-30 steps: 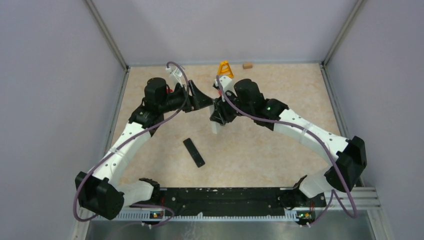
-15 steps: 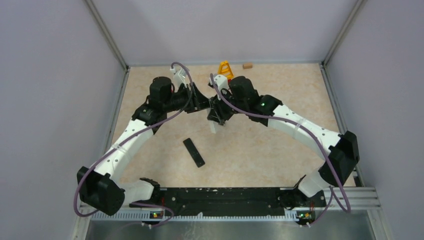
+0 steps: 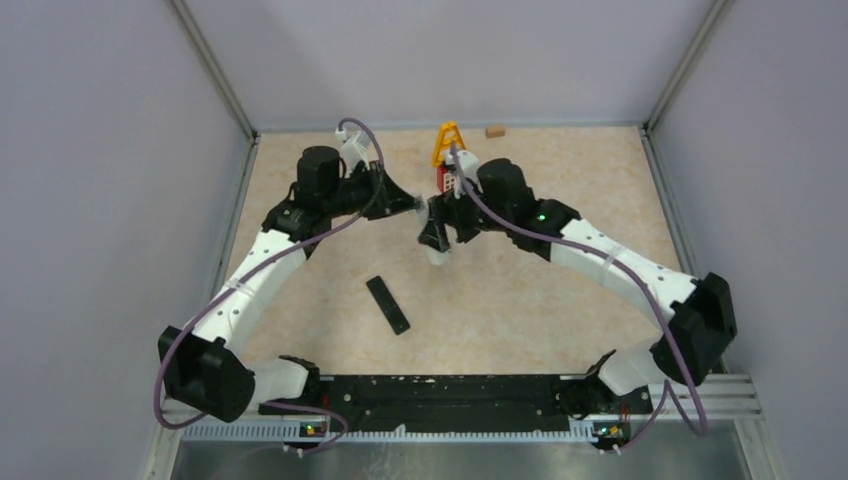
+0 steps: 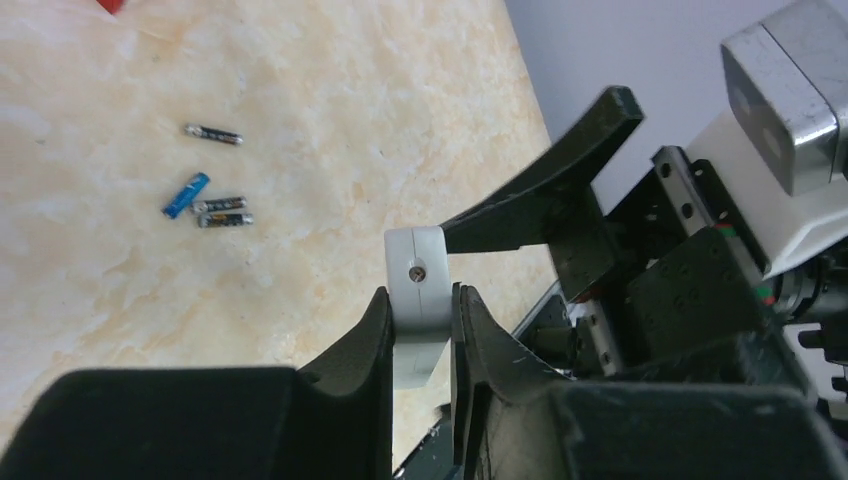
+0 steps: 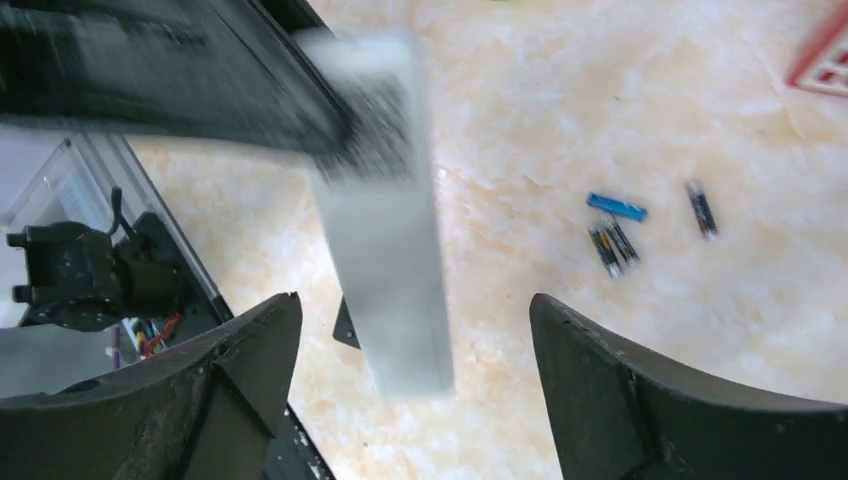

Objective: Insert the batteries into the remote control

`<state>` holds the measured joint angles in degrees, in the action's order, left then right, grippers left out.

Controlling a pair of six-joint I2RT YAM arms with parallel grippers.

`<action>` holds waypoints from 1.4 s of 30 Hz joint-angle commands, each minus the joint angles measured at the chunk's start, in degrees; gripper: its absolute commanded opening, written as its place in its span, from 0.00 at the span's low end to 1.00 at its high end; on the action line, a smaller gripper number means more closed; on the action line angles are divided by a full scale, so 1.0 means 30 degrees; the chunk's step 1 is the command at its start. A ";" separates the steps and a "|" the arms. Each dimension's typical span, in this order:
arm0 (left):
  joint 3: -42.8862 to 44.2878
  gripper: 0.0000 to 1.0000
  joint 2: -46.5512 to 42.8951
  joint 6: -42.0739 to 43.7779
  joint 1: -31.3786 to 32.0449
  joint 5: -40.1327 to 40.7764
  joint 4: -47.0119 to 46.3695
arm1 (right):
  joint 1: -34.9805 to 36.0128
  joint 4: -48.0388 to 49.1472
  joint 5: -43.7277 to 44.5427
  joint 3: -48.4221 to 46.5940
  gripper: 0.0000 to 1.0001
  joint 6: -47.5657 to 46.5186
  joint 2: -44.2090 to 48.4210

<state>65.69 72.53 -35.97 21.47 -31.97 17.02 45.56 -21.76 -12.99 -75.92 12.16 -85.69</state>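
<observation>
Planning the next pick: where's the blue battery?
Left wrist view, upper left: the blue battery lies on the table beside two dark batteries.

Both arms reach in and meet over the tabletop (image 3: 560, 180), toward its far side. Left tool (image 3: 418, 204) points right, right tool (image 3: 436, 238) points left and down, tips just beside each other. White remote (image 3: 436, 256) sticks out below them, free end toward the near edge; can't tell from up here which tool has it. Black flat strip (image 3: 388, 305) lies angled on the tabletop, nearer the bases. Yellow triangular frame (image 3: 448, 140) stands near the far edge, small brown block (image 3: 494, 131) to its right, apart. Red-and-white item (image 3: 443, 181) is partly hidden behind the right wrist.
</observation>
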 commanded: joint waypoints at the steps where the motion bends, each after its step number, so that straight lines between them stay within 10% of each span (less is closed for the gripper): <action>1: 0.0720 0.00 -0.0444 -0.0612 -0.1855 -0.1445 -0.2203 | -0.2895 0.5729 -0.1931 0.3484 0.90 0.5615 0.4413; 12: -0.1612 0.00 -0.1926 -0.9397 -0.3086 -0.0927 -1.0899 | -0.4635 1.5121 -0.3535 0.7343 0.96 1.9430 0.5001; 24: -0.4093 0.00 -0.4007 -1.0111 -0.3086 0.0737 -1.3738 | -0.4057 2.1539 -0.4958 0.8872 0.78 2.1688 0.3988; 38: -0.6222 0.00 -0.5061 -1.2174 -0.3079 0.1610 -1.6985 | -0.3322 1.8658 -0.5390 0.8212 0.86 2.0160 0.3937; 42: -0.6259 0.00 -0.4931 -1.2811 -0.3035 0.1045 -1.6929 | -0.3322 2.4512 -0.4524 1.0274 0.82 2.2790 0.3748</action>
<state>47.07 58.87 -71.48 12.14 -28.64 -28.12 35.14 36.01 -28.14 -49.01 74.78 -74.02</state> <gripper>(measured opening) 0.243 0.847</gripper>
